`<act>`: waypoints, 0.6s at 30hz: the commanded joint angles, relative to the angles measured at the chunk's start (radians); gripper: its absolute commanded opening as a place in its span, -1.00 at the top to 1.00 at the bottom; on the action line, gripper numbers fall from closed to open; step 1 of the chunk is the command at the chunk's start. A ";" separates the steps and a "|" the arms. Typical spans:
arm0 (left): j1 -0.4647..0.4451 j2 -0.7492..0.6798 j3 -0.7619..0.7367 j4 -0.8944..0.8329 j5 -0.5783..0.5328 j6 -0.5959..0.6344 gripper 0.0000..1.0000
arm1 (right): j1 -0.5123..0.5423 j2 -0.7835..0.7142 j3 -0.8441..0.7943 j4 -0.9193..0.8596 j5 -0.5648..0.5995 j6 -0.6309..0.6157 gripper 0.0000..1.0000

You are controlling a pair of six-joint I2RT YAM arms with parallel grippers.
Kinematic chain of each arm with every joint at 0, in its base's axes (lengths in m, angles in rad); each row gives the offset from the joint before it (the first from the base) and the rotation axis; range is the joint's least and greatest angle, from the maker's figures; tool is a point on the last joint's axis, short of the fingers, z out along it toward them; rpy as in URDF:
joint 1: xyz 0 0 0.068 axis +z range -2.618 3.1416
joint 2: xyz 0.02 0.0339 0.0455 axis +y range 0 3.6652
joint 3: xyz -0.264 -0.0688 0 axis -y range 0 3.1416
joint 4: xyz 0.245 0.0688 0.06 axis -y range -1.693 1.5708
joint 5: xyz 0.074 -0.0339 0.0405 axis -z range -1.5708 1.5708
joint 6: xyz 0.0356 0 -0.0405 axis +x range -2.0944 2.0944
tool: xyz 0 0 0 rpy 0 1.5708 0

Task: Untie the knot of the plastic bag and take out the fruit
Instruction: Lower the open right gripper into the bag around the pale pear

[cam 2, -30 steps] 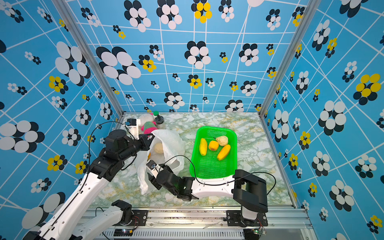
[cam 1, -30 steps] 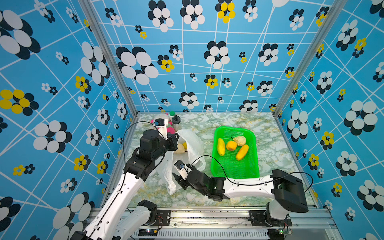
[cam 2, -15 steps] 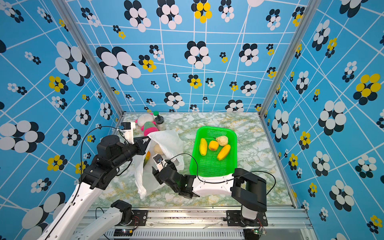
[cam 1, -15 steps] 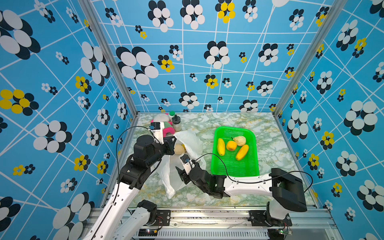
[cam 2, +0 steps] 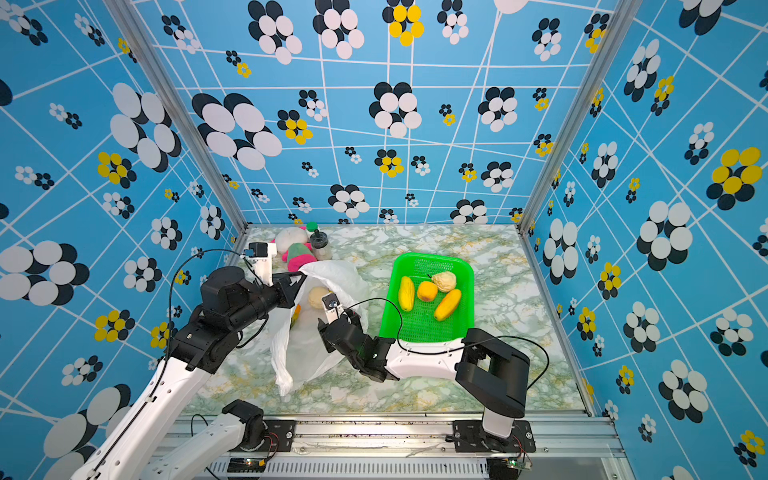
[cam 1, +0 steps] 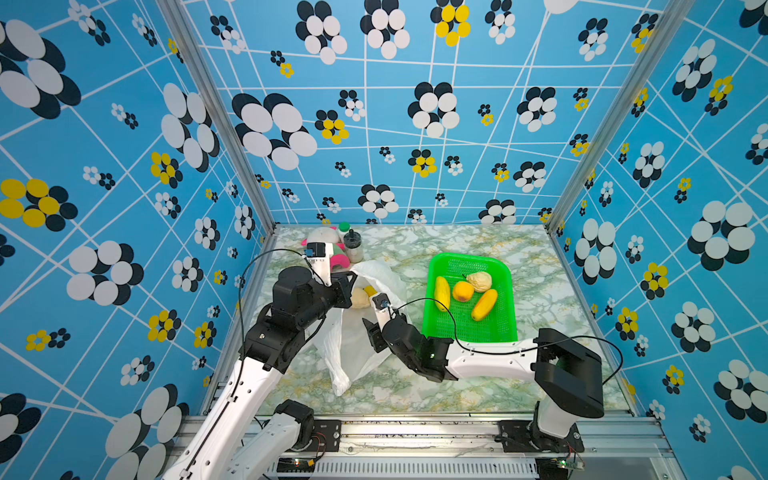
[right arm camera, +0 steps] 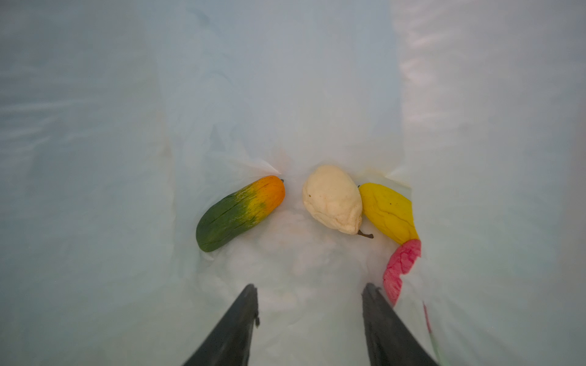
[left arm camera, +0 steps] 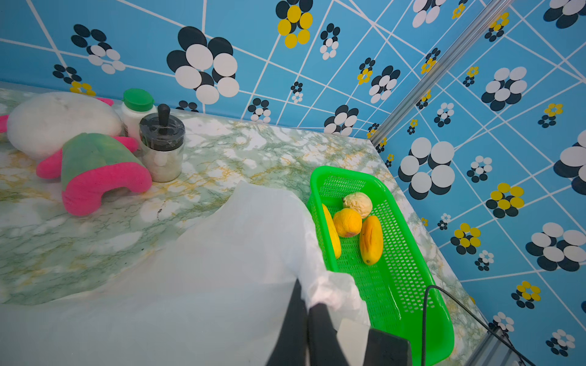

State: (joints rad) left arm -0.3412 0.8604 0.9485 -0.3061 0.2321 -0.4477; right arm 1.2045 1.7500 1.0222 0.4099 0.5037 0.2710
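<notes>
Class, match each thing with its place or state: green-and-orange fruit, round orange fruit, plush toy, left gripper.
Column one:
1. green-and-orange fruit
2. round orange fruit
3. plush toy
4. left gripper

Column two:
A. in the green basket
B. jaws shut on the plastic bag rim
C. lying on the table
D. inside the plastic bag

Pairs: 1-D, 2-A, 3-C, 4-B.

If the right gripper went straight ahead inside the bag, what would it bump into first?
Probably the cream bumpy fruit. It lies straight ahead of the open right gripper inside the plastic bag, though depth is unclear.
</notes>
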 commanded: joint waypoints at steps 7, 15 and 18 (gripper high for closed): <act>0.005 -0.019 -0.012 0.037 0.024 0.014 1.00 | 0.056 0.019 -0.006 0.075 -0.155 -0.076 0.11; 0.007 0.002 0.010 0.022 -0.001 0.017 1.00 | 0.089 0.122 -0.029 0.279 -0.135 0.043 0.34; 0.006 -0.007 -0.004 0.037 0.003 0.014 1.00 | 0.089 0.174 -0.003 0.276 -0.139 0.063 0.39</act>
State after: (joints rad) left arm -0.3412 0.8585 0.9428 -0.2909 0.2352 -0.4473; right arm 1.2930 1.8828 1.0027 0.6350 0.3744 0.2836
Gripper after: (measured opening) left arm 0.042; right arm 0.308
